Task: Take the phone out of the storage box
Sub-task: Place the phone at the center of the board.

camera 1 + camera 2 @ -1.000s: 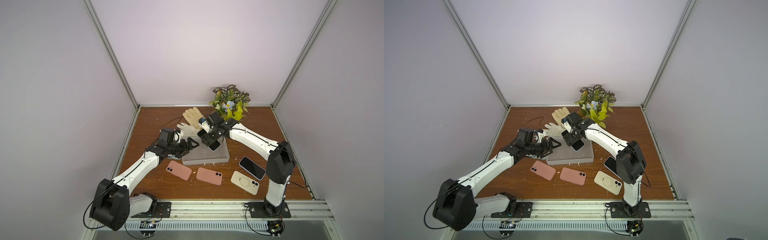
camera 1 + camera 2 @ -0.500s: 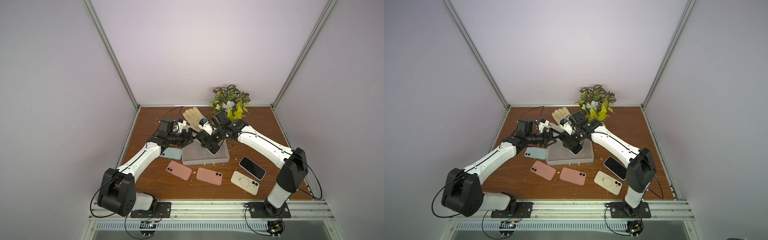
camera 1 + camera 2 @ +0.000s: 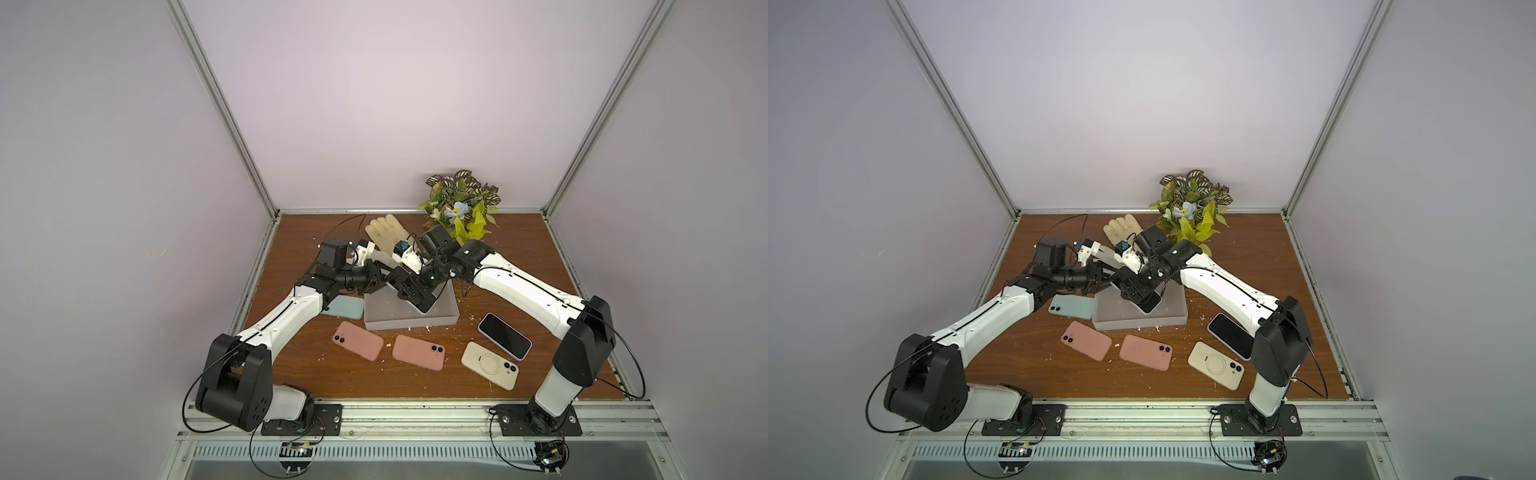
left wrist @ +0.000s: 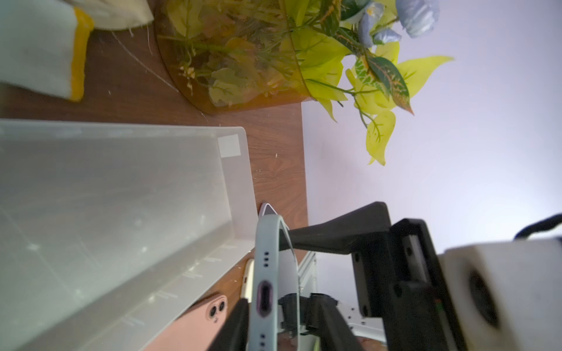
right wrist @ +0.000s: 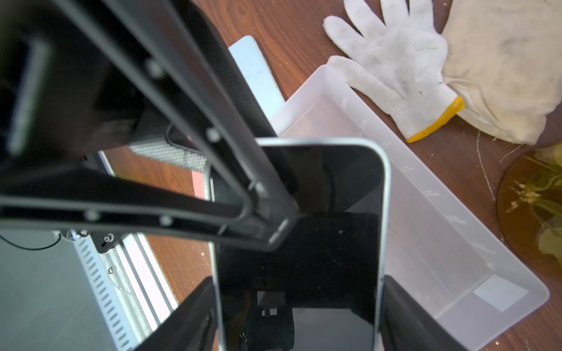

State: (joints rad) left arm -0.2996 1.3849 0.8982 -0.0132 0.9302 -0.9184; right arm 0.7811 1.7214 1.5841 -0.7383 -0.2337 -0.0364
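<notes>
A phone (image 3: pixel 424 306) with a dark screen and pale case hangs tilted above the storage box (image 3: pixel 411 325), a shallow translucent grey tray. My right gripper (image 3: pixel 415 293) is shut on the phone (image 5: pixel 304 258) across its width, one finger on each long edge. My left gripper (image 3: pixel 400 279) has come in from the left and is closing around the phone's port end (image 4: pixel 266 273), one finger on the case-back side, one on the screen side. The box (image 4: pixel 121 212) below looks empty. Both top views show the same hold (image 3: pixel 1148 305).
On the table in front of the box lie a mint phone (image 3: pixel 347 309), two pink phones (image 3: pixel 357 340) (image 3: pixel 419 352), a cream phone (image 3: pixel 490 365) and a dark-screened phone (image 3: pixel 504 336). Work gloves (image 3: pixel 384 237) and a potted plant (image 3: pixel 459 208) stand behind the box.
My left gripper swung from the box's left side up to the held phone and its jaws are closing around it. A mint phone now shows on the table. My right arm kept its grip.
</notes>
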